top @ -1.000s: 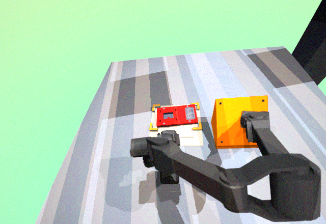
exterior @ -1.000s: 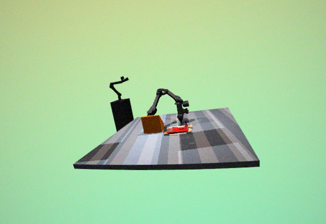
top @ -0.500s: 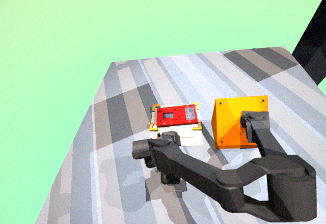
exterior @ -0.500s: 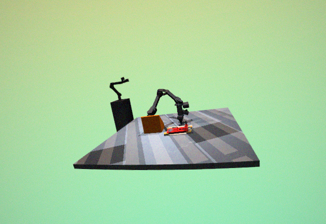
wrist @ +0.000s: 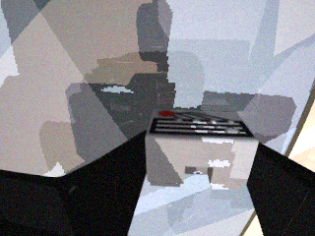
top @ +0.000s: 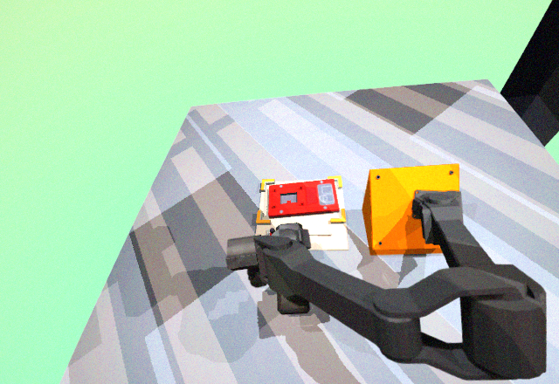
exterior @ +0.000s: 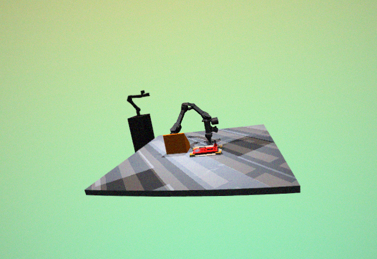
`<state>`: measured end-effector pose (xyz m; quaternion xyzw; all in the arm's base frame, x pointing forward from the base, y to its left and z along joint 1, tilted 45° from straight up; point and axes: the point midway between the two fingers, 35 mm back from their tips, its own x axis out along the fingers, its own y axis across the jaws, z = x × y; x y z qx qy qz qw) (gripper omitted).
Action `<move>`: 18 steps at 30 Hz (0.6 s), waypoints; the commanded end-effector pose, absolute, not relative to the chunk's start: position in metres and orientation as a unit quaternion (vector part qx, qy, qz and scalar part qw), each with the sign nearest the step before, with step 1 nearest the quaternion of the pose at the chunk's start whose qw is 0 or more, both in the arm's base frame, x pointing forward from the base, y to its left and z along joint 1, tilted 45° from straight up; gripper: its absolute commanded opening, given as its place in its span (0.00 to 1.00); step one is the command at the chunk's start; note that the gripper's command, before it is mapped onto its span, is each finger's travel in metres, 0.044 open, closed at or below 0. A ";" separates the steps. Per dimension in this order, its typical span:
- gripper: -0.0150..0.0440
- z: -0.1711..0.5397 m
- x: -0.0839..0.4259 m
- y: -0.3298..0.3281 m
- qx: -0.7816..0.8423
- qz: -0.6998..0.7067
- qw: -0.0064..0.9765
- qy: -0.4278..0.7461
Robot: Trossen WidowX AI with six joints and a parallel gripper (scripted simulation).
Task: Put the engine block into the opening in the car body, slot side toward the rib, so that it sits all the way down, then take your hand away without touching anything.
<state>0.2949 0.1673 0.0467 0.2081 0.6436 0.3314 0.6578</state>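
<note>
My gripper (wrist: 195, 141) (exterior: 210, 142) is shut on the engine block (wrist: 197, 147), one finger against each side. The block is pale grey with a dark ribbed top and a red dot; a small slot shows low on its face in the wrist view. Whether it touches the table cannot be told. The arm hides it in the top view. The red car body (top: 311, 206) (exterior: 201, 150) lies flat on a cream tray (top: 336, 242) with yellow corners, beyond the gripper. Its square opening (top: 286, 196) is empty, with a small rib at the near edge.
An orange box (top: 392, 199) (exterior: 175, 145) stands beside the tray, near the arm's base. The cream tray's edge is near the right finger in the wrist view. A black pedestal (exterior: 141, 131) stands behind the table.
</note>
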 end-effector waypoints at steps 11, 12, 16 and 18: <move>0.25 0.076 0.305 0.137 0.204 0.326 0.662 0.643; 0.25 0.078 0.305 0.135 0.205 0.326 0.661 0.644; 0.25 0.087 0.306 0.126 0.206 0.324 0.660 0.646; 0.25 0.091 0.306 0.122 0.207 0.323 0.659 0.647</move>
